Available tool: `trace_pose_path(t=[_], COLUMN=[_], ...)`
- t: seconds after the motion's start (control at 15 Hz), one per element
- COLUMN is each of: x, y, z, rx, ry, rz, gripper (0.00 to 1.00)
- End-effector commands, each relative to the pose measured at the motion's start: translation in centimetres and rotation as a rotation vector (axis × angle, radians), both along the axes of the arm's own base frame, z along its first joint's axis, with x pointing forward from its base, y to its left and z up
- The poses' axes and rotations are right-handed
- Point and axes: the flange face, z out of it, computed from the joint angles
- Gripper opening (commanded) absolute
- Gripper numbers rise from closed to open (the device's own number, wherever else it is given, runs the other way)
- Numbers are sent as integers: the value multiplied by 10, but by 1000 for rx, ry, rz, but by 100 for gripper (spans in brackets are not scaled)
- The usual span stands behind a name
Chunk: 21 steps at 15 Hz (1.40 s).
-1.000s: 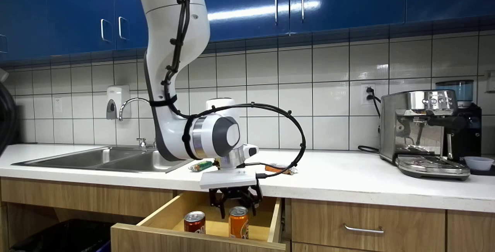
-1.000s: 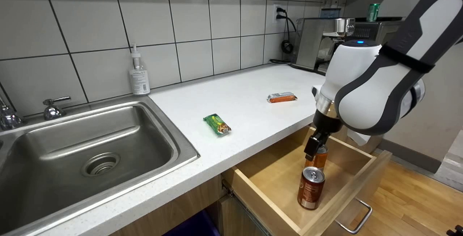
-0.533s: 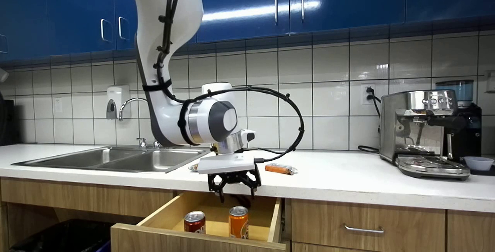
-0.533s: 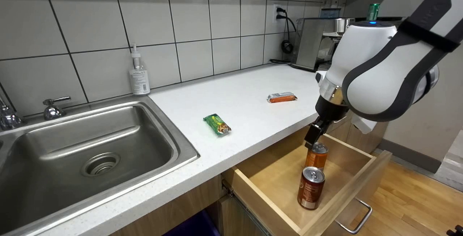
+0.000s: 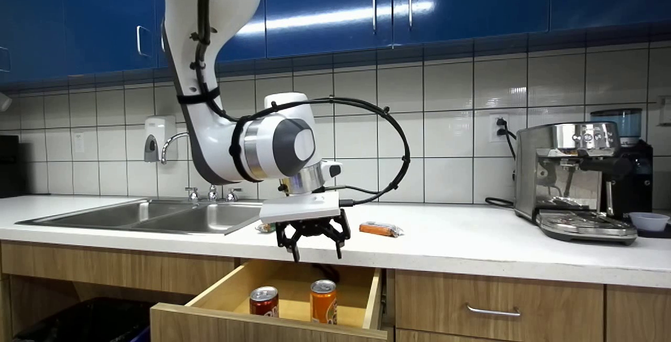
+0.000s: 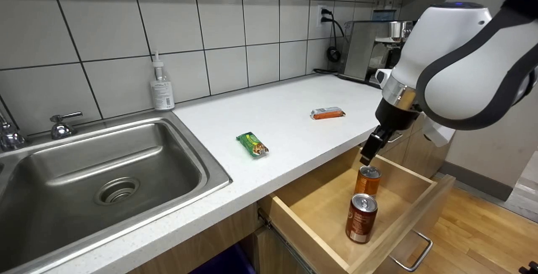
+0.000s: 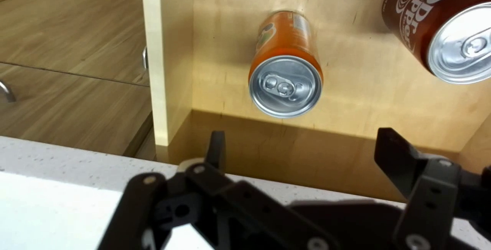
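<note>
My gripper (image 5: 317, 256) stands open above the drawer, nothing between its fingers. An orange can (image 6: 367, 181) is nearest to it, upright on the drawer floor below the fingertips. In the wrist view the top of that orange can (image 7: 285, 85) shows beyond the jaws, apart from both fingers. Beside it stands a dark red Dr Pepper can (image 7: 425, 23), seen as well in both exterior views. The pulled-out wooden drawer (image 5: 262, 325) holds the two cans.
On the white counter (image 6: 286, 97) lie a green packet (image 6: 252, 144) and an orange packet (image 6: 328, 113). A steel sink (image 6: 201, 173) and pump bottle (image 6: 162, 93) are to one side. A coffee machine (image 5: 569, 184) stands at the far end. Blue cabinets (image 5: 325, 6) hang overhead.
My gripper has risen out of the drawer, up and away from the orange can, jaws open throughout. Both cans and the drawer have stayed in place.
</note>
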Motion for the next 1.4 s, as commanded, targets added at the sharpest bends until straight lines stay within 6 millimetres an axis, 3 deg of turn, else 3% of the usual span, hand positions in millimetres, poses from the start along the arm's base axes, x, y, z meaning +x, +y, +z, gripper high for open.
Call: trace_pose_path(t=[0.0,0.53,1.07,1.33], x=[0,0,-22,-36], y=[1,1,29,33], z=[-1,-5,9,15], rx=[0,0,49,59], ry=[3,10,-31,-12], rz=[-1,-1,-5,-18], gripper=[100,100,100,100])
